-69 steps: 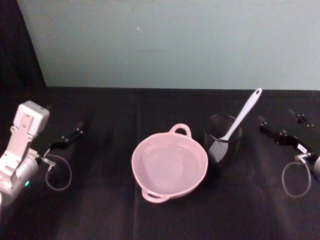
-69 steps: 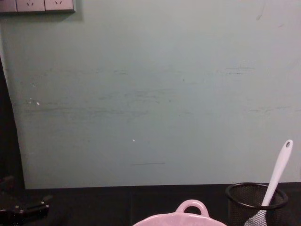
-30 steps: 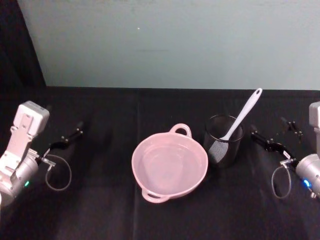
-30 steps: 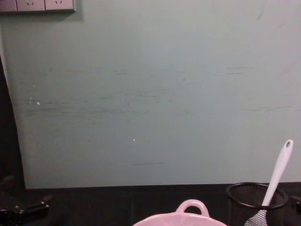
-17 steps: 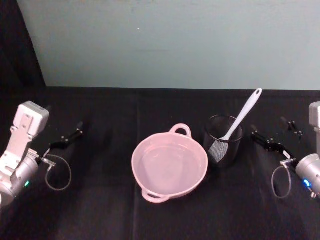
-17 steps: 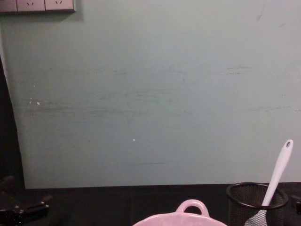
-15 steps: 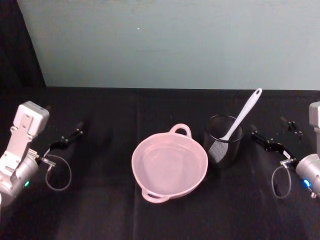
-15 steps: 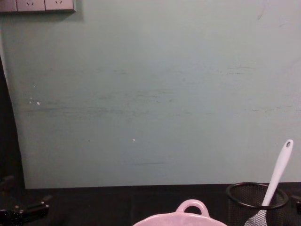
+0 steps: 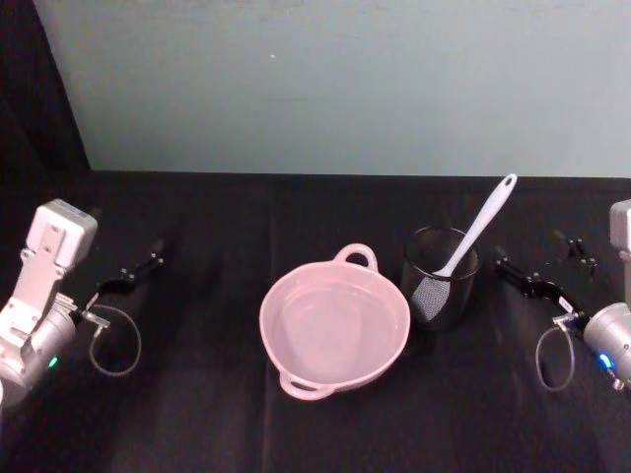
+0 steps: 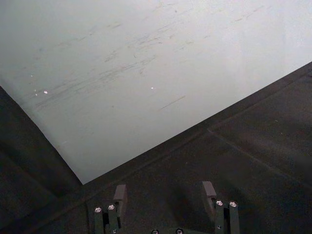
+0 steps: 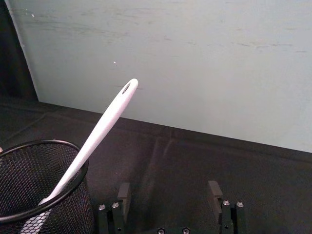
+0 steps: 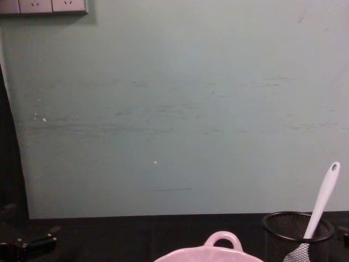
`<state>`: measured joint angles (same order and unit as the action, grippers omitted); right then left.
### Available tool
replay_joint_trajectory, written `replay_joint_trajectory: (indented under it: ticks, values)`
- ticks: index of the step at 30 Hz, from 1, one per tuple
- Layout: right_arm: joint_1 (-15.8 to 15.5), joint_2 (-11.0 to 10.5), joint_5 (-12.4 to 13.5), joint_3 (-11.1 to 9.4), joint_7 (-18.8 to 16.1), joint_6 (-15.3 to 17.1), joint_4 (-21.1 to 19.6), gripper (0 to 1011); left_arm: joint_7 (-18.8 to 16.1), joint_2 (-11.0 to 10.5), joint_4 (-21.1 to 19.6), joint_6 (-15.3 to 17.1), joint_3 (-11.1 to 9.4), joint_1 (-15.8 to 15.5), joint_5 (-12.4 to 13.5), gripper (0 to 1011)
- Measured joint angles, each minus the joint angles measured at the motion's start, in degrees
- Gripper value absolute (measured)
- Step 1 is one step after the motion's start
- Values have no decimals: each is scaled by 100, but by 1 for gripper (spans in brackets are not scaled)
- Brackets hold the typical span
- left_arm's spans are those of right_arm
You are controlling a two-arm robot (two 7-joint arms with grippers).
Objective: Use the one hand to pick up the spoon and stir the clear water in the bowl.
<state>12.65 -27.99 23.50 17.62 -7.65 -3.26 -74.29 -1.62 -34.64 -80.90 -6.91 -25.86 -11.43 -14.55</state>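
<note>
The long slim white plastic spoon stood head-down in a black wire-mesh cup, its handle leaning up and away toward the robot's right, while the pale pink glossy round bowl of clear water sat just beside the cup on the black cloth-covered table. The right black boxy gripper rested near the cup on its right side, jaws spread and empty, the spoon handle ahead of it in the right wrist view. The left black boxy gripper sat parked well apart at the table's left, jaws also spread. The chief risk seemed to be the light cup: a grasp that came in low or dragged sideways could tip it or carry it along with the spoon. The thin, slanted handle might also slip or swivel between the fingers if caught off-centre, and a loose hold could then let the head strike the bowl's rim or slop water over it during stirring.
</note>
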Motion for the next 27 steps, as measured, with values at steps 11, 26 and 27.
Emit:
replay_joint_trajectory:
  ticks: [11, 26, 27]
  values:
    - [0, 0, 0, 0, 0, -1, 0, 1004, 0, 0, 0, 0, 0, 0, 0, 1005]
    - [0, 0, -1, 0, 0, -1, 0, 1004, 0, 0, 0, 0, 0, 0, 0, 1005]
    - [0, 0, -1, 0, 0, -1, 1, 1004, 0, 0, 0, 0, 0, 0, 0, 1005]
